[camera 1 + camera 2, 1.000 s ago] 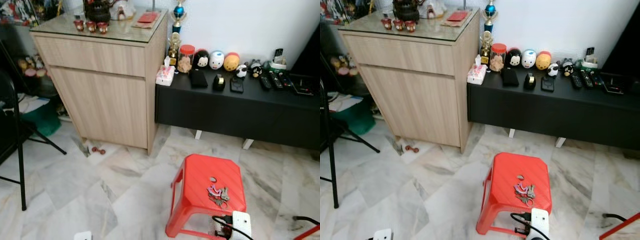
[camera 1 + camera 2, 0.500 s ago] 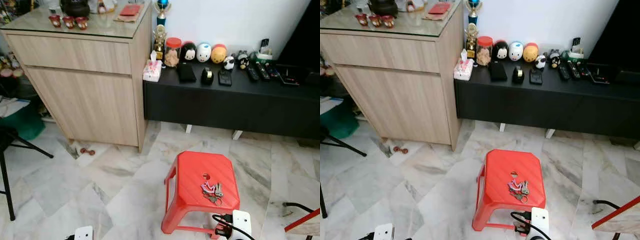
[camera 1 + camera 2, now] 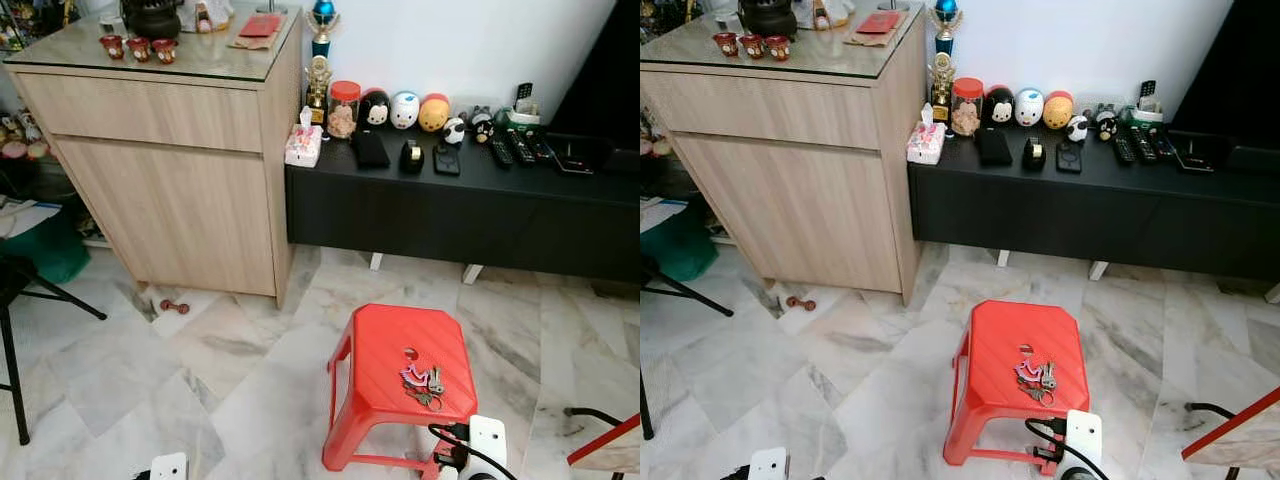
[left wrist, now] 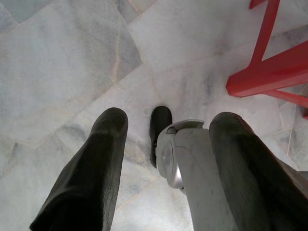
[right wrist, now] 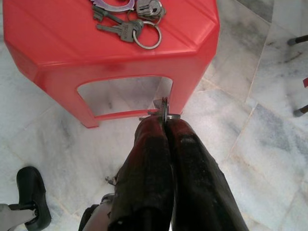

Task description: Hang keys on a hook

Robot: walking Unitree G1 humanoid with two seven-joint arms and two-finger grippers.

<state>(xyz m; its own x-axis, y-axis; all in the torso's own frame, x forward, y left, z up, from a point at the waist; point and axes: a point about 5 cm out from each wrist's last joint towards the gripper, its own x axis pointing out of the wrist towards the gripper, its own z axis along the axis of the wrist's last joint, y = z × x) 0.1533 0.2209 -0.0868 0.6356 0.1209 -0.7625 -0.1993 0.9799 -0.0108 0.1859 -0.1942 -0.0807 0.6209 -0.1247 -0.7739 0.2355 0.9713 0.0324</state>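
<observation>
A bunch of keys [image 3: 423, 385] with a pink tag lies on top of a red plastic stool [image 3: 385, 400] on the marble floor. In the right wrist view the keys [image 5: 130, 21] rest on the stool top [image 5: 57, 43]. My right gripper [image 5: 165, 120] hangs shut just in front of the stool's side, below the keys and apart from them, and a small metal ring shows at its tips. My left gripper [image 4: 166, 144] hangs open over the floor tiles, with my own leg and foot between its fingers [image 4: 91, 168].
A wooden cabinet [image 3: 180, 150] stands at the back left, beside a low black console [image 3: 450, 215] lined with figurines and remotes. Black chair legs [image 3: 15, 330] are at the left. A red bar [image 3: 600, 452] crosses the lower right corner.
The whole picture has shifted, so the camera has moved; the cabinet and stool sit further left in view. The keys lie unmoved on the stool.
</observation>
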